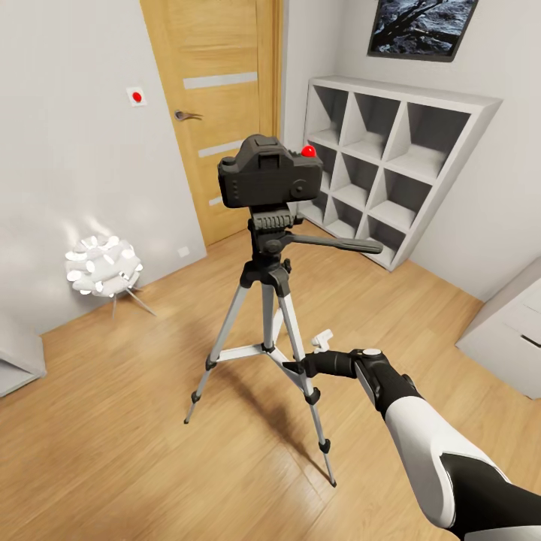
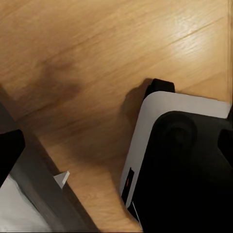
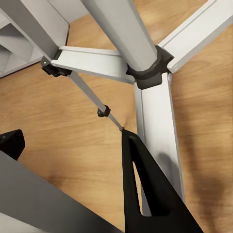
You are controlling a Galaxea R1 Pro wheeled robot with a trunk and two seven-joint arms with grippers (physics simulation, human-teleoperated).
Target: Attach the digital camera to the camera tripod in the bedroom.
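The digital camera (image 1: 267, 176), black with a red dot on top, sits on the black pan head of the camera tripod (image 1: 269, 293), which stands on the wood floor mid-room. Its long handle (image 1: 338, 244) points right. My right gripper (image 1: 294, 367) is low down, right beside the tripod's near silver leg, and it is open. In the right wrist view the leg braces and centre hub of the tripod (image 3: 145, 73) lie just ahead of the spread gripper (image 3: 68, 138). In the left wrist view my left gripper (image 2: 116, 143) hangs open over the floor beside my own base (image 2: 184, 165).
A white cube shelf (image 1: 391, 158) stands in the back right corner and a wooden door (image 1: 218, 98) behind the tripod. A white spiky floor lamp (image 1: 101, 267) sits at the left wall. Grey furniture (image 1: 511, 330) edges in at the right.
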